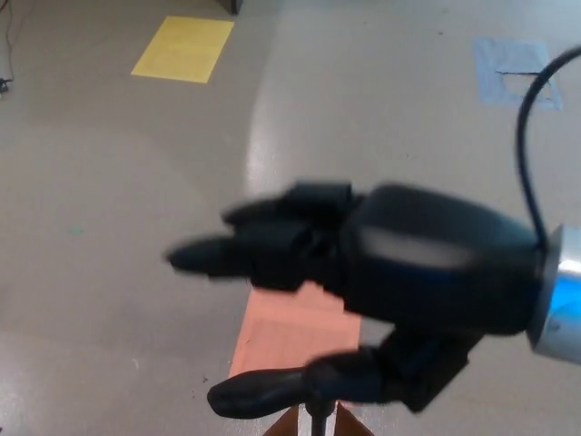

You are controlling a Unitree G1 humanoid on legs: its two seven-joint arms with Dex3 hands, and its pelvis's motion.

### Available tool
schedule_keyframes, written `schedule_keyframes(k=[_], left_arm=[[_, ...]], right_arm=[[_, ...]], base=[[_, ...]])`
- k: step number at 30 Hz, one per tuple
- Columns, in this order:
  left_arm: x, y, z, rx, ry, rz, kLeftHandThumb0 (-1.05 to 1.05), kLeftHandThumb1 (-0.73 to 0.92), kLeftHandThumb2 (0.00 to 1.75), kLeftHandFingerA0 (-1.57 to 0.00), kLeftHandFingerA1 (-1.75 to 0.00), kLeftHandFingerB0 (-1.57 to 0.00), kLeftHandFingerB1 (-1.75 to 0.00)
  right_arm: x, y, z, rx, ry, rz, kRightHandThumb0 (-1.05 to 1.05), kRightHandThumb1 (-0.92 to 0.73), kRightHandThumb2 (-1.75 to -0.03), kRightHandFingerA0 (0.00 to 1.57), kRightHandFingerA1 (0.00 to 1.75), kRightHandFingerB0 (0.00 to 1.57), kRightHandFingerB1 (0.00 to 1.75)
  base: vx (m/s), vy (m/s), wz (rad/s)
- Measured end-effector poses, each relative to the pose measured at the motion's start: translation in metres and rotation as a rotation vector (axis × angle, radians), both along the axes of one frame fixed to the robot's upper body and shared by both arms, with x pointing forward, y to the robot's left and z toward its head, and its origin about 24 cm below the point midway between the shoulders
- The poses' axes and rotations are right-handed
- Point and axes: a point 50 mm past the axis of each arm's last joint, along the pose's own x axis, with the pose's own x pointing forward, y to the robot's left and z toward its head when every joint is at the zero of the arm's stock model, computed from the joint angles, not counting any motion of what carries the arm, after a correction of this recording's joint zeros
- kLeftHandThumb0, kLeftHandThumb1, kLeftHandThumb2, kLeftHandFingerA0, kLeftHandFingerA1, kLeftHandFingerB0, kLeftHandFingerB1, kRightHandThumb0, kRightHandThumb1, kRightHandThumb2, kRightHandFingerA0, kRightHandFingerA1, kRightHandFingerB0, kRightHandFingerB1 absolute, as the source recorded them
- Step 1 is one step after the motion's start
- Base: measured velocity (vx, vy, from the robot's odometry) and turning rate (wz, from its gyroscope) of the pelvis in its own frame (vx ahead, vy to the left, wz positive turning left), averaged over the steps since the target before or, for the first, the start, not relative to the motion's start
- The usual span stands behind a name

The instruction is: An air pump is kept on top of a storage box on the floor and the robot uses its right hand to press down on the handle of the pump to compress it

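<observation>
Orange floor patch [290,331] behind, yellow patch [183,47] far left, blue square [514,68] far right. Right hand [363,259] blurred above pump handle [263,392] at near edge, fingers [213,254] extended leftward, spread, grasping nothing.

Black right robot hand [381,263] above black curved pump handle [259,391]
Blurred, fingers [213,252] spread and pointing left; orange rectangular floor patch [290,331] beneath, yellow one [183,47] far off
</observation>
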Motion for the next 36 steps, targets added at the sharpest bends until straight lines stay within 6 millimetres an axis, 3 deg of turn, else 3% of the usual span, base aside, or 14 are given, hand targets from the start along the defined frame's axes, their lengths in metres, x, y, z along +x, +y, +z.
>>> schedule_keyframes(k=[10,24,36], left_arm=[[-0.002,0.003,0.001,0.018,0.015,-0.008,-0.58,0.78,0.64,-0.24,-0.32,-0.22,-0.29],[0.0,0.002,0.002,0.018,0.003,-0.02,-0.58,0.77,0.63,-0.27,-0.33,-0.23,-0.29],[0.001,0.002,0.003,0.017,-0.001,-0.022,-0.58,0.77,0.63,-0.27,-0.32,-0.23,-0.29]], right_arm=[[0.016,0.004,-0.053,-0.143,0.204,-0.069,-0.85,-0.82,-1.18,0.0,0.18,0.0,0.17],[0.026,0.028,-0.154,-0.278,0.416,-0.137,-0.84,-0.82,-1.21,0.0,0.19,0.0,0.19],[0.035,0.033,-0.221,-0.342,0.559,-0.264,-0.91,-0.88,-1.22,0.0,0.12,0.0,0.12]], base=[[0.0,0.0,0.0],[0.0,0.0,0.0],[0.0,0.0,0.0]])
